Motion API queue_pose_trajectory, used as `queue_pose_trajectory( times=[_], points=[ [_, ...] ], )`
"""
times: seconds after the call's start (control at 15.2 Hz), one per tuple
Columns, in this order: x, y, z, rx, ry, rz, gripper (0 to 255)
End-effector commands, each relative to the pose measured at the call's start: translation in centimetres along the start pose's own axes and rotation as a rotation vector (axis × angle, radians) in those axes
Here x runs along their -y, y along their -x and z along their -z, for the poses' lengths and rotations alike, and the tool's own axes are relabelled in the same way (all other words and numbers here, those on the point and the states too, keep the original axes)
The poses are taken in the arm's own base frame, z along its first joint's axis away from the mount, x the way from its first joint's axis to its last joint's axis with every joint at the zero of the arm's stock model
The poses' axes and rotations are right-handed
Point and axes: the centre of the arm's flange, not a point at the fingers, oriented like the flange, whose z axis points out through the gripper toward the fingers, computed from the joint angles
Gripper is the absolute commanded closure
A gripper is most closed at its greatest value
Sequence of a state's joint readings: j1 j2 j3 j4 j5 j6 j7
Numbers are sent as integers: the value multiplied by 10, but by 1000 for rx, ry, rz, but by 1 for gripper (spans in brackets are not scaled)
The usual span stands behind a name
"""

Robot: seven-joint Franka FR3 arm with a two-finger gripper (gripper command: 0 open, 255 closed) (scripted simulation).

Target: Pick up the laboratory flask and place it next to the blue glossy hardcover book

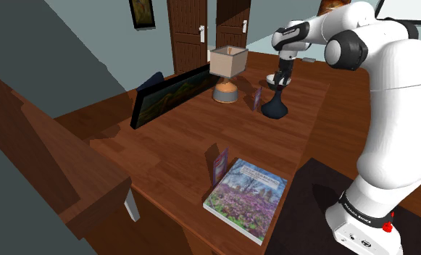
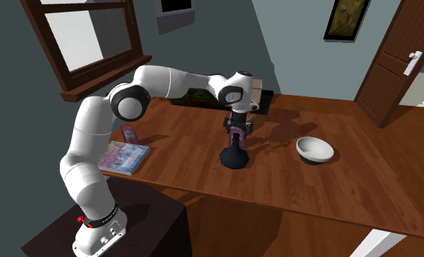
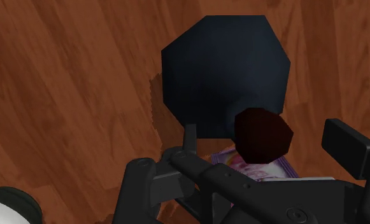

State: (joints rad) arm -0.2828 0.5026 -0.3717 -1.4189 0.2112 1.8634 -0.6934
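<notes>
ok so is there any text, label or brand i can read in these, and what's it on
No text can be read clearly.
Flat flowered book: printed lines at the top of its cover, too blurred to read.
Black band on the arm's base: white lettering, too small to read.
Dark flask: no label shows.

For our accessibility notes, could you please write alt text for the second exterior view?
A white robot arm reaches over a wooden table, its black gripper open around the neck of a dark upright flask. A white bowl sits on the view's right of it; a flowery-covered book lies flat near the table's edge on the view's left.
</notes>
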Motion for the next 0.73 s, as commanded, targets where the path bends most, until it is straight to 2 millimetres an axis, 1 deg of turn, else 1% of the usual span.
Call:
queue_pose_trajectory(
  times=[0.0,0.13,0.66],
  points=[
    [1,0,-10,0,0,0,0],
    [1,0,-23,0,0,0,0],
    [1,0,-23,0,0,0,0]
  ],
)
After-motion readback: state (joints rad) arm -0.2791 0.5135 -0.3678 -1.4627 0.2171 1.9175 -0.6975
